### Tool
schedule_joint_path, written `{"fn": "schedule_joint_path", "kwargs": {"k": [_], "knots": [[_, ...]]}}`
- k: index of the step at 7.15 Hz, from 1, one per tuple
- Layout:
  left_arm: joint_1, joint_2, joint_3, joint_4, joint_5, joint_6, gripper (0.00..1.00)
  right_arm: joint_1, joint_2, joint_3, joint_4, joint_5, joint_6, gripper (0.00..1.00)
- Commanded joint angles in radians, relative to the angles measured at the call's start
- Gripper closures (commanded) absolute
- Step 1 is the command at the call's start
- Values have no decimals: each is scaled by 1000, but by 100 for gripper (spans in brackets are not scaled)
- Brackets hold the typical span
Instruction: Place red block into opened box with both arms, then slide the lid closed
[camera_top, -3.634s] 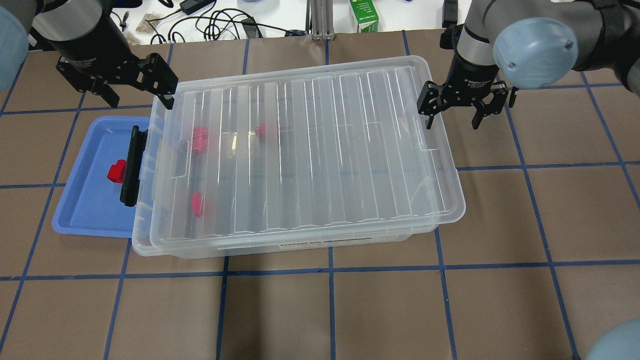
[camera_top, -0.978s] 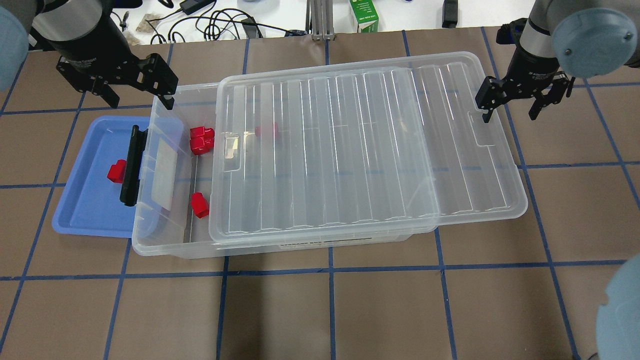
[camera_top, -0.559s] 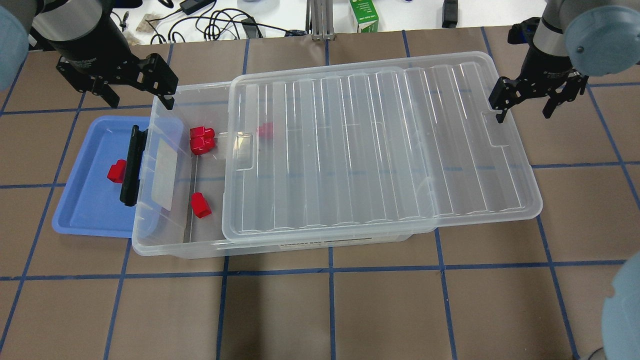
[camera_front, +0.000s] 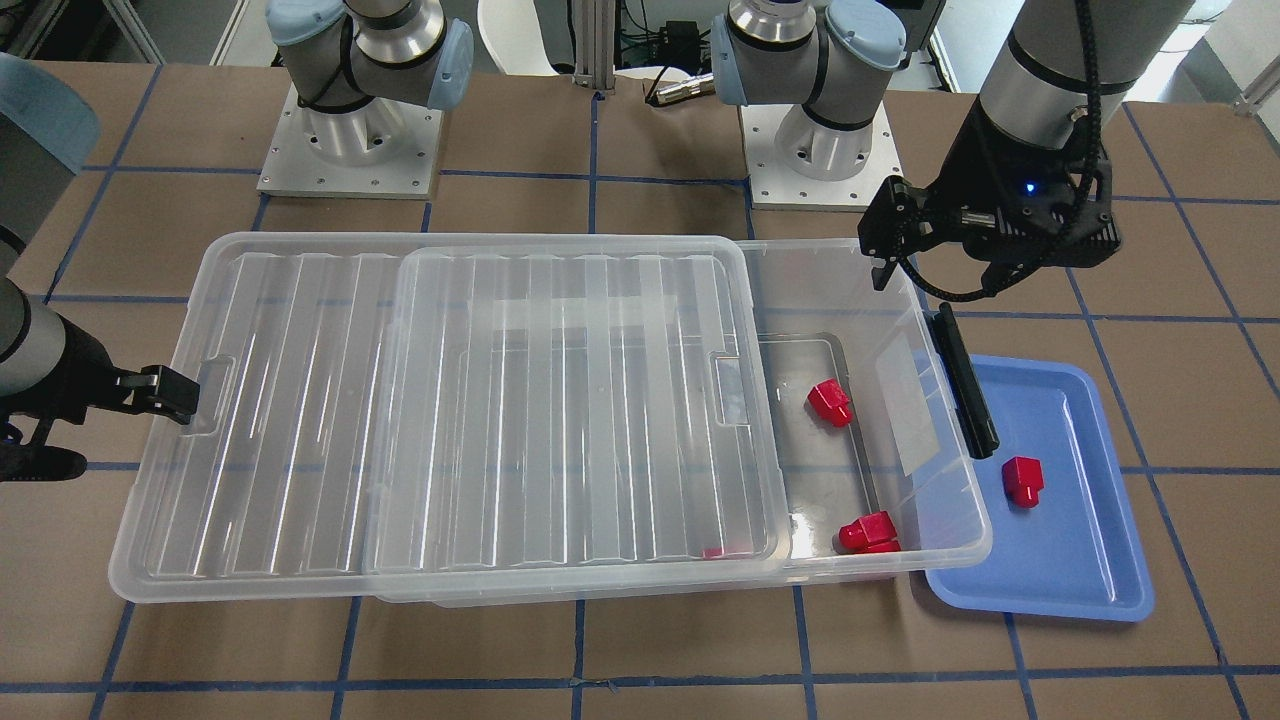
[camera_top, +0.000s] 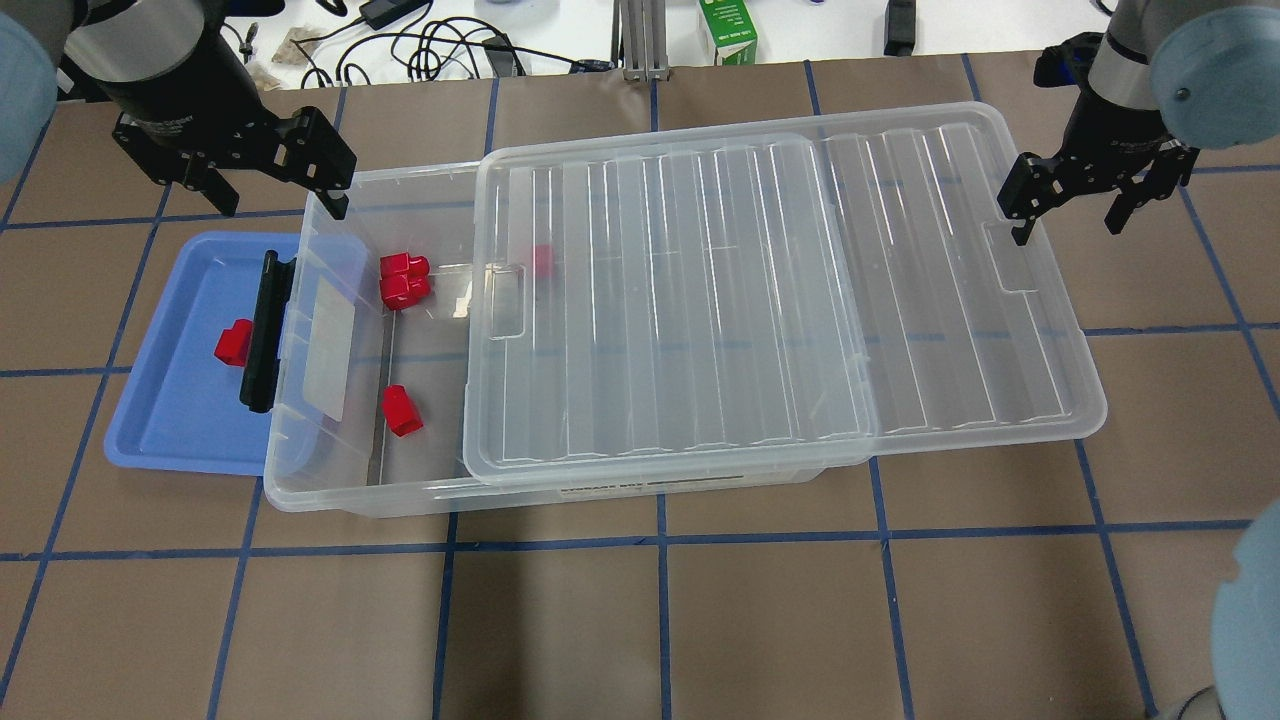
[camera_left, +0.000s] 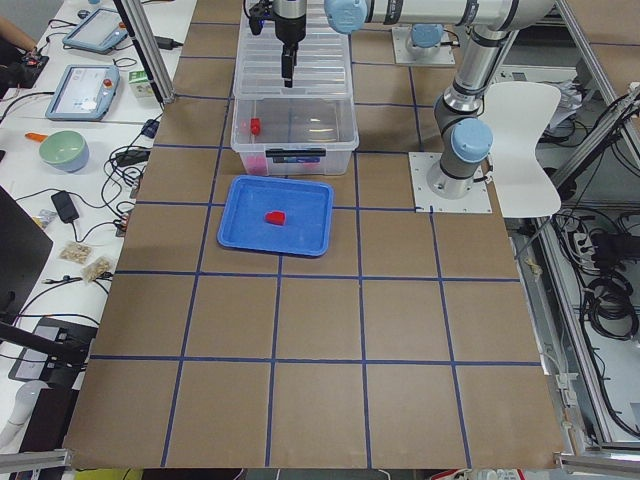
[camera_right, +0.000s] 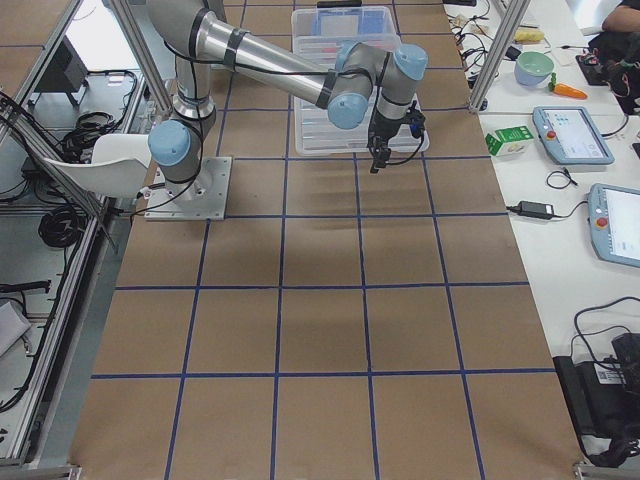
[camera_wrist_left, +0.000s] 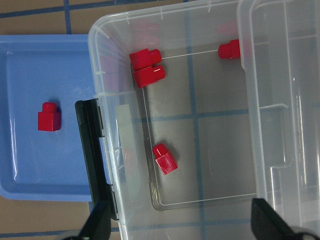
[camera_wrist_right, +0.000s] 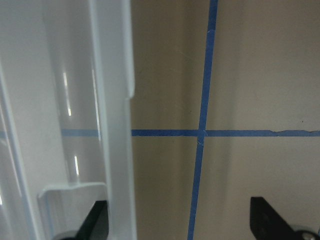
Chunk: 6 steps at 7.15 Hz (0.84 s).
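Note:
The clear box (camera_top: 330, 490) lies across the table with a black clip (camera_top: 262, 330) at its left end. Its lid (camera_top: 780, 300) sits shifted to the right, so the box's left end is uncovered. Two red blocks (camera_top: 403, 278) lie together in the uncovered part, with a third red block (camera_top: 402, 410) nearer me. One more red block (camera_top: 541, 260) shows through the lid's edge. A single red block (camera_top: 234, 342) rests on the blue tray. My left gripper (camera_top: 278, 195) hangs open over the box's far left corner. My right gripper (camera_top: 1067, 222) is open, one finger at the lid's right-end notch (camera_front: 205, 385).
The blue tray (camera_top: 170, 430) lies partly under the box's left end. A green carton (camera_top: 728, 30) and cables (camera_top: 440, 45) sit beyond the table's far edge. Blue tape lines grid the brown tabletop.
The lid has slid to the right along with my right gripper, uncovering the box's left end and the red blocks there. My left arm has not moved.

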Motion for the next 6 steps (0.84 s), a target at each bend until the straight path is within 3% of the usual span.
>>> {"fn": "schedule_joint_path", "kwargs": {"k": [1, 6], "knots": [[0, 0, 0, 0, 0, 0, 0, -17, -1, -1, 0, -6, -18, 0], [0, -5, 0, 2, -2, 0, 0, -25, -5, -2, 0, -12, -49, 0]]}}
